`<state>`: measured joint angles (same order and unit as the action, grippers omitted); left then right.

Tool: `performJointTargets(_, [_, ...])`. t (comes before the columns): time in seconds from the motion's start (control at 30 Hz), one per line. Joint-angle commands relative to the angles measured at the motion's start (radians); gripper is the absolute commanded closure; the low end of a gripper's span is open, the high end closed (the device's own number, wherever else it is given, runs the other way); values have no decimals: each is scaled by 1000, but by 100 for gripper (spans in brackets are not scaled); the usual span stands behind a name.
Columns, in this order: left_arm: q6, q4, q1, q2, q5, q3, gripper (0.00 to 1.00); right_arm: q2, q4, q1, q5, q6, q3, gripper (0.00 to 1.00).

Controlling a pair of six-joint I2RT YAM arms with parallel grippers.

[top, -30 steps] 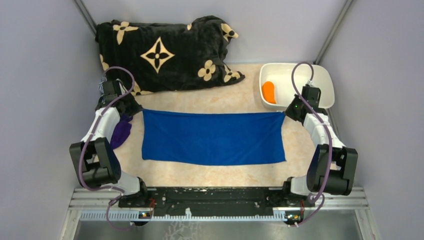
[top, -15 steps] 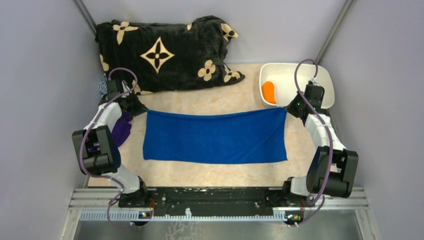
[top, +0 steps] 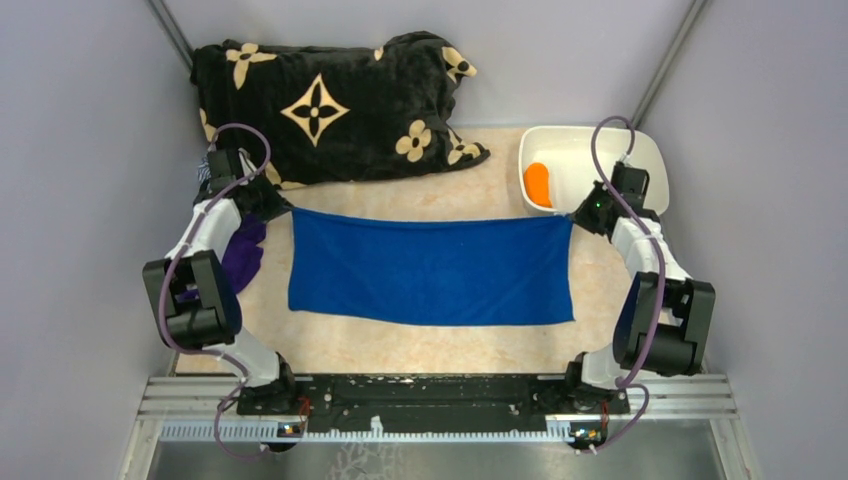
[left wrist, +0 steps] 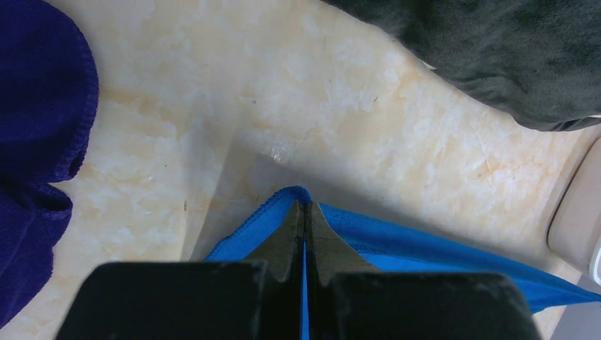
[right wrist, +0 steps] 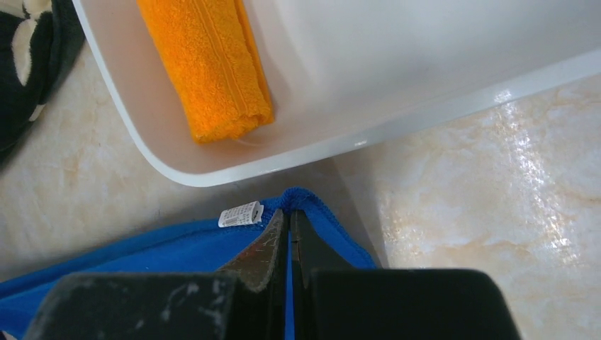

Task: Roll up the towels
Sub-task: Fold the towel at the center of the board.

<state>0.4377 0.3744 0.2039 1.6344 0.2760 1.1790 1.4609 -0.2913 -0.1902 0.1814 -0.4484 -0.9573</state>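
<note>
The royal blue towel [top: 430, 268] is stretched out across the middle of the table, its far edge held up in the air. My left gripper [top: 283, 211] is shut on its far left corner, and the pinched blue edge [left wrist: 269, 216] wraps over the fingertips of that gripper [left wrist: 305, 210]. My right gripper [top: 573, 216] is shut on the far right corner [right wrist: 322, 209], beside a small white label [right wrist: 239, 214]; its tips [right wrist: 287, 216] sit just in front of the bin. The orange towel [top: 538, 184] lies rolled inside the white bin [right wrist: 212, 64].
The white bin [top: 645, 165] stands at the back right, its rim [right wrist: 212, 177] close to my right gripper. A big black blanket with tan flowers [top: 330, 105] fills the back left. A dark purple cloth [top: 243, 258] lies by the left arm [left wrist: 35, 142].
Both grippers have moved away from the arm bases, drawing the blue towel's far edge and the whole towel a little farther back. Both stay shut on their corners.
</note>
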Motion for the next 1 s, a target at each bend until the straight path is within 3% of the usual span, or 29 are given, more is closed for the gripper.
performJointTargets(0.0, [-12, 2, 8, -57, -37, -12, 100, -76, 3, -17, 10, 10, -13, 100])
performJointTargets(0.17, [-14, 0, 9, -81, -14, -70, 100, -131, 4, -18, 44, 8, 28, 100])
performJointTargets(0.43, [-12, -3, 10, -159, -17, -112, 100, -269, 2, -28, -27, 7, 76, 100])
performJointTargets(0.97, [8, -21, 32, -264, 7, -229, 100, -311, -22, -43, -9, 3, 150, 100])
